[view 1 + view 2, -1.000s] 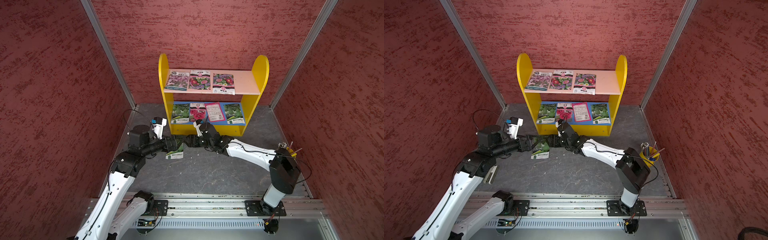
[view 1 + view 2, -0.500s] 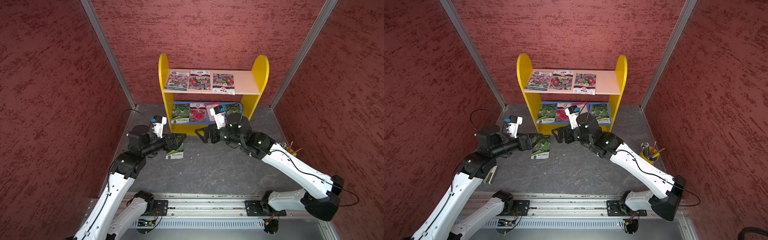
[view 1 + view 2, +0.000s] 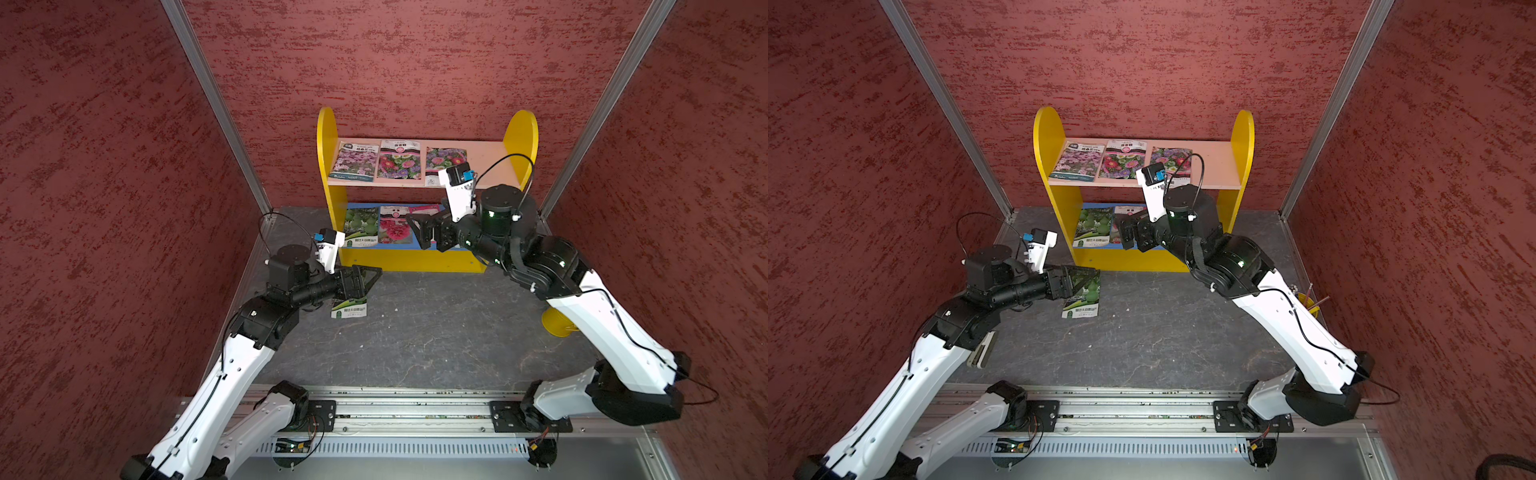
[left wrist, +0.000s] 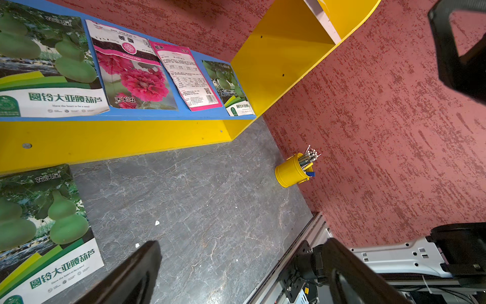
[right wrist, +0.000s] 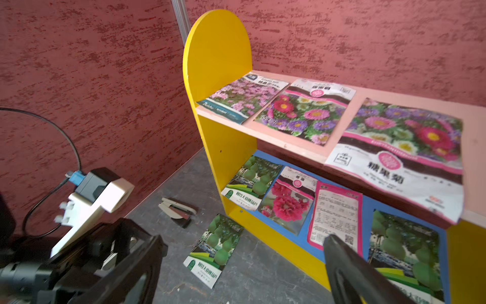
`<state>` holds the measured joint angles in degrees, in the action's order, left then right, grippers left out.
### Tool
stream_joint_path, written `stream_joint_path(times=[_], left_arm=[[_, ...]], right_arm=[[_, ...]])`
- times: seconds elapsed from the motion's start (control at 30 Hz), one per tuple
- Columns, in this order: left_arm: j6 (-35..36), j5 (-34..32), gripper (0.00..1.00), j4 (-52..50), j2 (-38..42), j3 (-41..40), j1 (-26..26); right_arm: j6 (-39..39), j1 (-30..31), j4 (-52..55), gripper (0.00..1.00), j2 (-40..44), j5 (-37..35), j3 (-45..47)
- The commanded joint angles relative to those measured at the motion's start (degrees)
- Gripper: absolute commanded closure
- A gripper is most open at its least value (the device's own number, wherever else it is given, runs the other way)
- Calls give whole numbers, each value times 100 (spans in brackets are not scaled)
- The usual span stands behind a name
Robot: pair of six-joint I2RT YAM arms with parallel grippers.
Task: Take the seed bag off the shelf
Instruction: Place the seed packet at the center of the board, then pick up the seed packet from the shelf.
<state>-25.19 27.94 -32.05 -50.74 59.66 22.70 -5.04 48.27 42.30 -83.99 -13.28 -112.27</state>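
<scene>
Shelf: the yellow-sided shelf (image 3: 325,158) stands against the back wall, and both tiers are loaded.
Upper board: the pale pink upper board (image 3: 1219,166) carries three flower packets (image 3: 399,160), flat and side by side, with the rightmost overhanging the front edge.
Lower board: the blue lower board (image 4: 157,115) shows four in a row: a gourd packet (image 4: 44,60), a hollyhock packet (image 4: 134,76), a pink packet (image 4: 189,76) lying printed-text side up, and a second gourd packet (image 4: 231,89) by the right-hand panel.
Seed bag: and there it is, the seed bag (image 3: 350,309), green with gourds. It is off the shelf and lies flat on the grey floor, just in front of the shelf's left end.
Left gripper: the left gripper (image 3: 368,280) hovers right over that bag, jaws spread wide, nothing between them. No finger touches the bag.
Right gripper: the right gripper (image 3: 420,229) hangs raised before the middle of the lower board, jaws wide apart too, empty.
Floor: a yellow pencil cup (image 4: 292,171) sits near the right wall, and a stapler (image 5: 178,210) lies by the left wall, near the shelf.
</scene>
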Motion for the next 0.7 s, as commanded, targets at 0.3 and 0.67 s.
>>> stream_joint_path(times=[0.3,0.67], left_arm=[[67,-481,0,28,-5,209,558],[47,-672,0,14,0,152,797]], right_arm=[[858,-651,531,2,-1684,-701,-2282],[381,-1682,1139,2,-2892,151,-3749]])
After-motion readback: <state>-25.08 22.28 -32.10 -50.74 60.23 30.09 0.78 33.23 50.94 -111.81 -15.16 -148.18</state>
